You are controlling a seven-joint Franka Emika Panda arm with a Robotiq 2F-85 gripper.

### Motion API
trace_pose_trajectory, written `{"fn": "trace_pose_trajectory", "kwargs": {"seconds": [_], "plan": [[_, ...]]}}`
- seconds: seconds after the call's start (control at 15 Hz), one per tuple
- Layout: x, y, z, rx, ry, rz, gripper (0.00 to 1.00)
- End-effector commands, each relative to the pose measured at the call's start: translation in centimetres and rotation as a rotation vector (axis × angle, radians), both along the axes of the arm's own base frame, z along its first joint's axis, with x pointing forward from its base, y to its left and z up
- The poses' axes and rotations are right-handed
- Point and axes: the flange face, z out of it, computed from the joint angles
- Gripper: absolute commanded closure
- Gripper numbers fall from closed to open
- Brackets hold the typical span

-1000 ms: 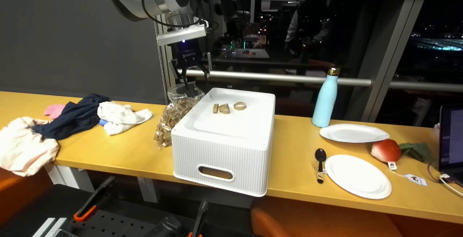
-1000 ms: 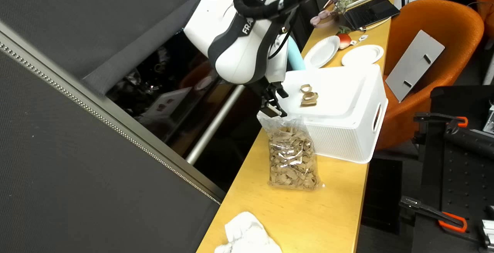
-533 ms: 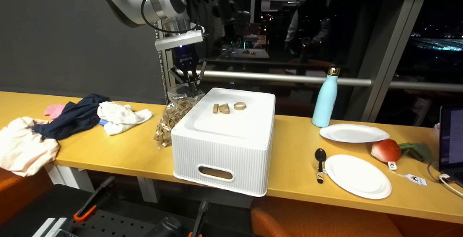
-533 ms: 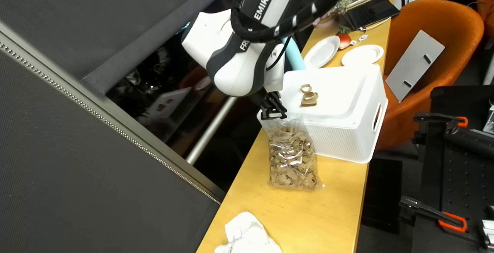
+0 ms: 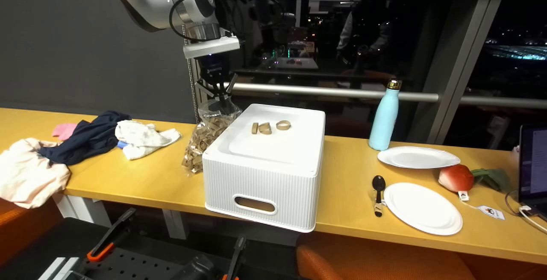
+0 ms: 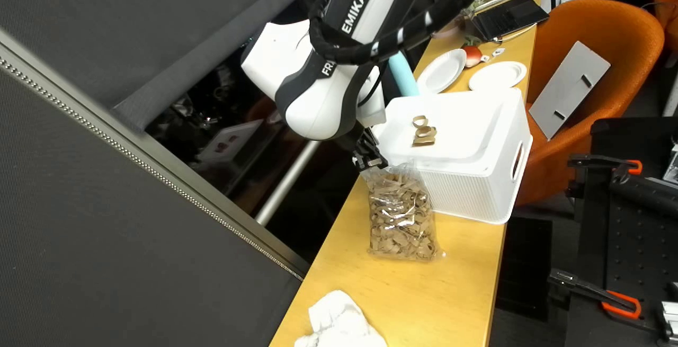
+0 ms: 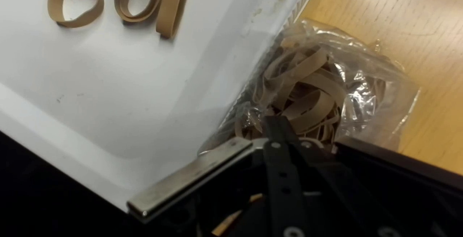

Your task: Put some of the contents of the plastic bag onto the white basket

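Note:
The clear plastic bag (image 6: 403, 220) is packed with brown band-like loops and leans against the side of the white basket (image 5: 260, 186). In both exterior views my gripper (image 5: 222, 99) points down at the bag's mouth. The wrist view shows the gripper (image 7: 278, 123) with its fingers together, over the loops in the bag (image 7: 314, 85). No loop can be made out between the fingertips, and their far side is hidden. On the basket's flat white top lie a few brown loops (image 7: 76, 1), apart from the gripper.
Right of the basket in an exterior view stand a light-blue bottle (image 5: 384, 119), two white plates (image 5: 423, 208), a black spoon (image 5: 378, 194) and a red vegetable (image 5: 456, 178). Clothes (image 5: 89, 139) lie to the left. A window rail (image 5: 333, 92) runs behind the table.
The gripper's fingers have come together from a wide stance. The arm has sunk a little and shifted slightly away from the basket, towards the bag. The bag and the loops on the basket look unmoved.

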Motion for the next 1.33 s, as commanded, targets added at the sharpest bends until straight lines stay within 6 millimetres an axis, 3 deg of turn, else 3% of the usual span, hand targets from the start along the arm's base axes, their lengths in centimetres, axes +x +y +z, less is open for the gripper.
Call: {"fn": "trace_pose_trajectory", "kwargs": {"seconds": [0.0, 0.4, 0.87, 1.27], "plan": [[0.7, -1.3, -0.2, 0.032, 0.015, 0.050, 1.00], [0.7, -2.3, -1.8, 0.032, 0.078, 0.175, 1.00], [0.7, -0.1, -1.8, 0.032, 0.098, 0.260, 1.00], [1.7, 1.1, -3.3, 0.027, 0.118, 0.299, 1.00]]}}
